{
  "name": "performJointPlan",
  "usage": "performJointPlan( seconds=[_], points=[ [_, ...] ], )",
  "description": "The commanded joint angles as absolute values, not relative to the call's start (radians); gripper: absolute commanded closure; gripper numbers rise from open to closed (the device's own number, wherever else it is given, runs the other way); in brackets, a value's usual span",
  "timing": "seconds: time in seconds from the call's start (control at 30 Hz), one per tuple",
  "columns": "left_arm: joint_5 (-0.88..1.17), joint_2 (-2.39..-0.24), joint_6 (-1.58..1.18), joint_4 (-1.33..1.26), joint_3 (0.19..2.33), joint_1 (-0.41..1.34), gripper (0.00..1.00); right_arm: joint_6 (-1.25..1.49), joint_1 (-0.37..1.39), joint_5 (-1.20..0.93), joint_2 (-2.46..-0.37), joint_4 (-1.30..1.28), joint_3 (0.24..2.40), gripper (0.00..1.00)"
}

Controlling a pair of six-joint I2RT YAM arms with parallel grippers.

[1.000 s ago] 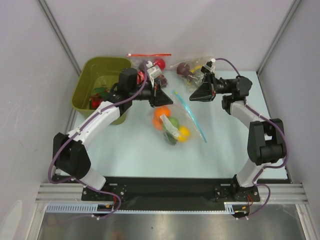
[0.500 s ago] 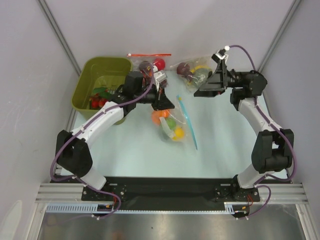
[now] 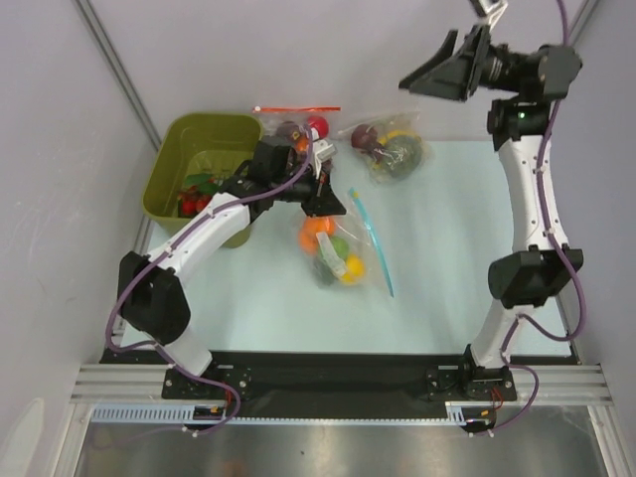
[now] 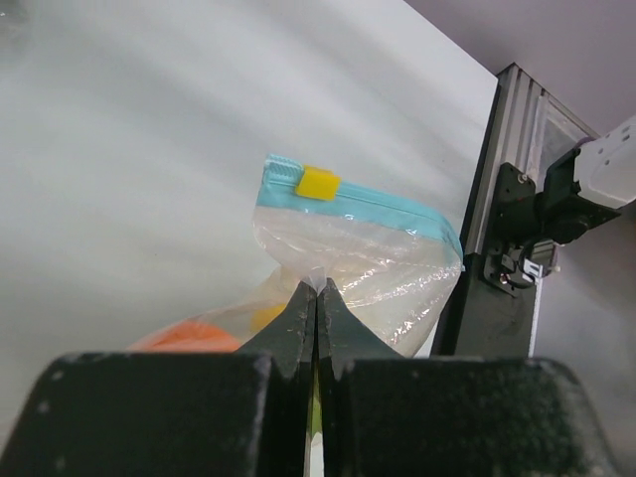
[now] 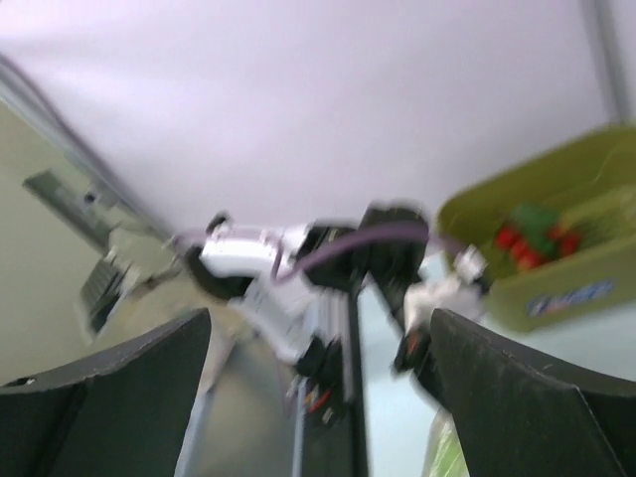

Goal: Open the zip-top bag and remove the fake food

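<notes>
Mid-table, just right of the bin (image 3: 169,164): bag (image 4: 383,260) pinched by the left gripper (image 4: 316,298), jaws clenched tight on a fold of clear plastic just under the strip (image 4: 368,207). At one end of that strip, the slider (image 4: 319,182); seal parted or not, impossible to tell from either view. Judged as opening either just done or not quite finished.

Inside the plastic, all the fruits (image 3: 341,246), with orange, green and yellow showing through and none loose on the table (image 3: 447,238). Removal therefore not yet begun.

High above the far right corner, the right gripper (image 5: 320,393), well apart from the bag, fingers spread wide and holding nothing.

Left to do, by this reading: confirm or finish the opening, bring the right gripper down to the mouth, lift out each piece in turn with the pinch kept on the plastic. Roughly the first half done at best.
</notes>
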State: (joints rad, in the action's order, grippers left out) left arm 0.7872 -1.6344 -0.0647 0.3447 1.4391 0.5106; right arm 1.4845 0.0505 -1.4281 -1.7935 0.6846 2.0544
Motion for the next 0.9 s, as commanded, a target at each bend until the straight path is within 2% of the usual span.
performJointPlan(
  seconds=[0.0,0.03,0.1,0.17,0.2,0.23,0.37,0.47,0.57,0.6,0.67,0.7,0.8,0.87],
  points=[
    [0.784,-1.646,-0.012,0.377,1.509,0.515,1.00,1.080,0.034,-1.303,-1.922,0.123,2.415,0.00],
    [0.782,-1.649,-0.008,0.385,1.514,0.515,1.00,1.094,0.032,-1.269,-1.978,0.112,2.516,0.00],
    [0.775,-1.658,-0.003,0.397,1.529,0.515,1.00,1.126,0.032,-1.227,-2.005,0.121,2.556,0.00],
    [0.764,-1.664,-0.003,0.402,1.542,0.515,0.99,0.932,0.037,-1.079,-1.964,-0.197,2.579,0.00],
    [0.758,-1.672,-0.003,0.403,1.546,0.515,1.00,0.687,0.041,-0.996,-1.939,-0.332,2.579,0.00],
    [0.755,-1.674,-0.003,0.403,1.549,0.515,1.00,0.566,0.060,-0.818,-1.910,-0.535,2.570,0.00],
    [0.755,-1.689,-0.003,0.417,1.583,0.515,1.00,0.390,0.077,-0.625,-1.790,-0.658,2.346,0.00],
    [0.747,-1.690,0.028,0.408,1.582,0.515,1.00,0.212,0.168,-0.499,-1.744,-0.797,2.274,0.00],
    [0.742,-1.690,0.034,0.394,1.580,0.517,1.00,0.143,0.241,-0.466,-1.695,-0.819,2.099,0.00],
    [0.742,-1.690,0.032,0.390,1.577,0.515,1.00,0.150,0.251,-0.478,-1.648,-0.790,1.962,0.01],
    [0.744,-1.689,0.029,0.373,1.572,0.515,1.00,0.192,0.270,-0.549,-1.603,-0.659,1.835,0.05],
    [0.744,-1.690,0.031,0.371,1.572,0.515,1.00,0.210,0.287,-0.570,-1.585,-0.622,1.733,0.08],
    [0.744,-1.692,0.022,0.356,1.569,0.515,1.00,0.219,0.325,-0.580,-1.559,-0.561,1.651,0.25],
    [0.755,-1.694,0.017,0.348,1.565,0.517,1.00,0.216,0.344,-0.594,-1.555,-0.532,1.599,0.30]
  ],
)
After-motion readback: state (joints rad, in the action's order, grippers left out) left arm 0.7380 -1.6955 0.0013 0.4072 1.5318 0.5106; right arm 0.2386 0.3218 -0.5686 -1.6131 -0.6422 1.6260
